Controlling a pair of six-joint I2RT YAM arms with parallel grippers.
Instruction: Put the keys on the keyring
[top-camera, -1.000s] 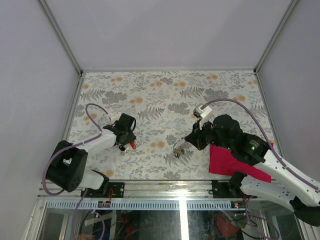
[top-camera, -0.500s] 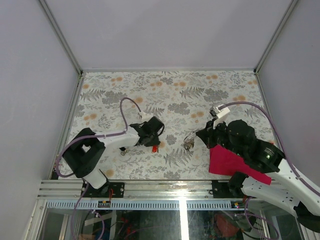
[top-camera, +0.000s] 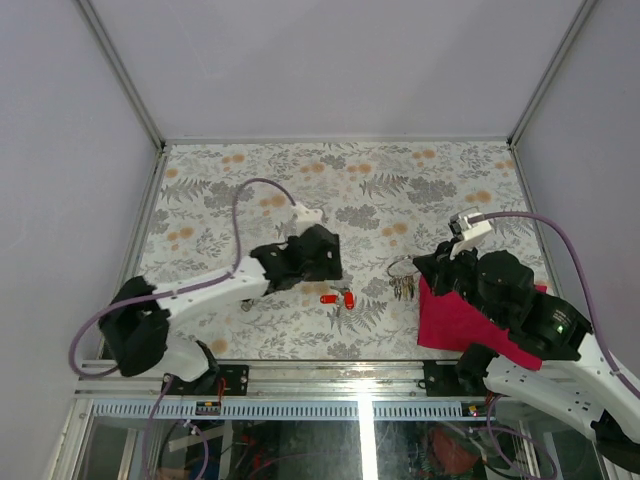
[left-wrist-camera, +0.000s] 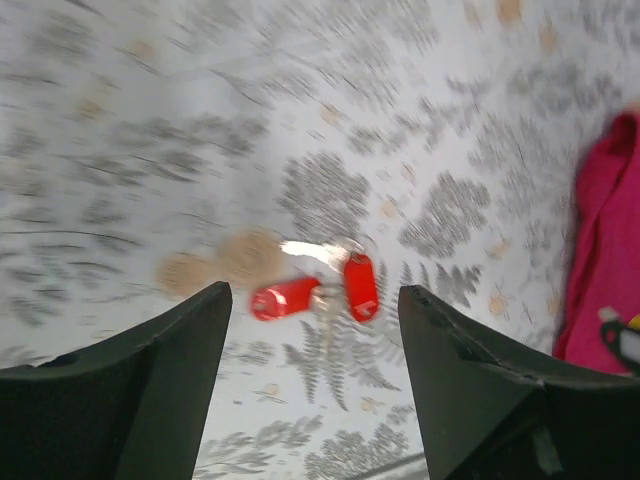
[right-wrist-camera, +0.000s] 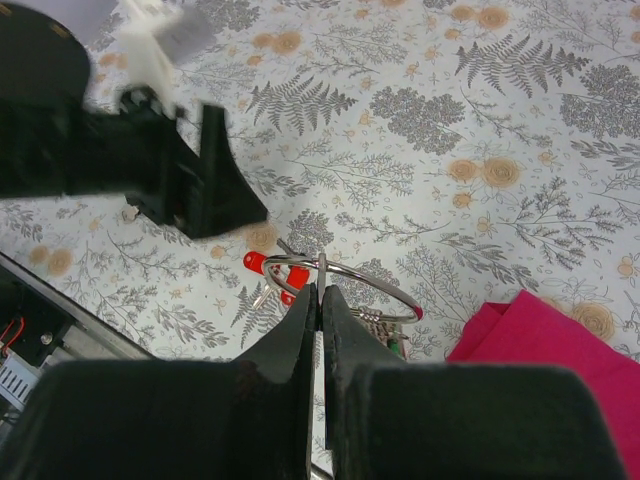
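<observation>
Pinching cleanly matters here: the right gripper (right-wrist-camera: 318, 292) is clamped tight on the thin silvery wire keyring (right-wrist-camera: 372, 276), just ahead of its fingertips. Jaws spread, the left gripper (left-wrist-camera: 315, 292) hangs near 2 red plastic-headed metal keys (left-wrist-camera: 285, 298) lying loose beyond its fingers. Best to nip a single key by its head only, leaving the blade free for threading. Farther right lies a crimson cloth square (left-wrist-camera: 600, 230).
</observation>
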